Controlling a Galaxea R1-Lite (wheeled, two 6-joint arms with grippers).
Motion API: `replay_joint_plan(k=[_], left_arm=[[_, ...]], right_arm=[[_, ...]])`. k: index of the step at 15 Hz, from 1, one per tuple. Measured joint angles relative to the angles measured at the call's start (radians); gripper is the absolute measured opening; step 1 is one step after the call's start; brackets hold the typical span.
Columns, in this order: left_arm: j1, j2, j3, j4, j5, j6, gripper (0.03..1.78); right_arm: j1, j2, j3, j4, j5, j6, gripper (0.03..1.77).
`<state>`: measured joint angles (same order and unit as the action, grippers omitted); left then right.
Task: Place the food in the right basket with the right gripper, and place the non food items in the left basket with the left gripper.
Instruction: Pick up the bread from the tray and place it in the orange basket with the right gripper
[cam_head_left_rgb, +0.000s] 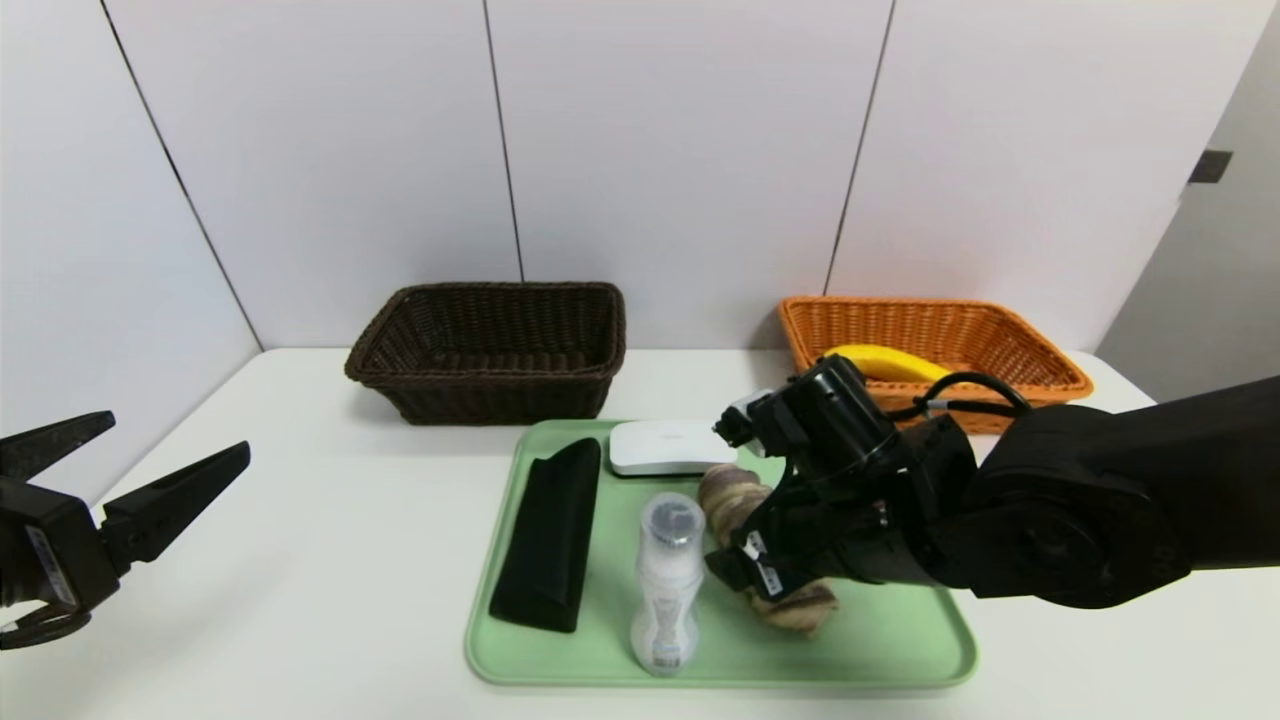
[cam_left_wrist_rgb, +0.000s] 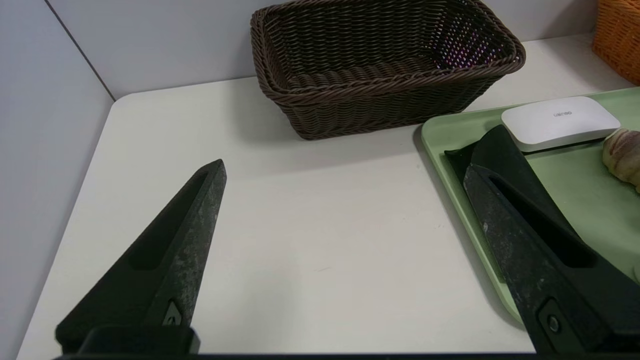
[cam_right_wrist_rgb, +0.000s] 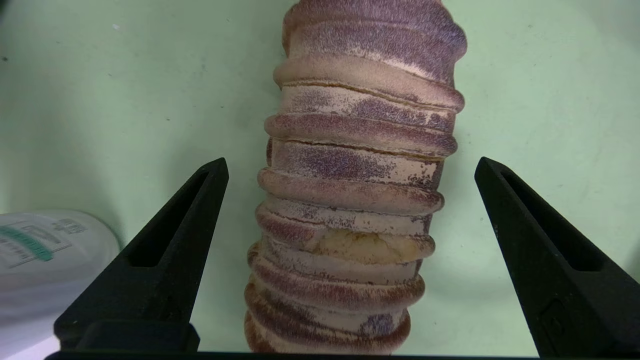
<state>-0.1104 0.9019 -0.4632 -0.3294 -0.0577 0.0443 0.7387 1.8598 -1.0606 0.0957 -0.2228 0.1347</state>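
R gripper (cam_right_wrist_rgb: 350, 165) low over green tray (cam_head_left_rgb: 900, 630), jaws spread wide astride bread loaf (cam_right_wrist_rgb: 357, 190), not touching it. Bottle (cam_head_left_rgb: 665, 580) just beside loaf, black pouch (cam_head_left_rgb: 550, 535) further L, white device (cam_head_left_rgb: 665, 447) at tray's far edge. L gripper (cam_left_wrist_rgb: 345, 167) parked off to L above table (cam_head_left_rgb: 300, 560), jaws apart, nothing held. Beyond: brown basket (cam_head_left_rgb: 490, 350); orange basket (cam_head_left_rgb: 935, 325) w/ banana (cam_head_left_rgb: 885, 362) inside.

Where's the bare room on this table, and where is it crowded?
Free: white table between the idle left gripper, brown basket and green tray. Crowded: the tray, with pouch, bottle, white device, bread, right gripper.
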Motion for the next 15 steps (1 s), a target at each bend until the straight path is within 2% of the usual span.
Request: replay_joint_plan(k=[6,10,14,15], left_arm=[[0.0,-0.004,0.0,0.0,0.001,0.0,1.69],[0.0,-0.01,0.0,0.01,0.001,0.0,1.69],[0.0,-0.017,0.0,0.013,0.003,0.0,1.69],[0.0,-0.019,0.0,0.013,0.003,0.0,1.69]], right_arm=[[-0.004,0.02,0.019,-0.011,-0.002,0.003,1.7],[-0.003,0.019,0.025,-0.009,-0.003,0.003,1.11],[-0.004,0.014,0.025,-0.004,-0.009,0.001,0.67],[-0.004,0.013,0.025,-0.004,-0.023,0.001,0.23]])
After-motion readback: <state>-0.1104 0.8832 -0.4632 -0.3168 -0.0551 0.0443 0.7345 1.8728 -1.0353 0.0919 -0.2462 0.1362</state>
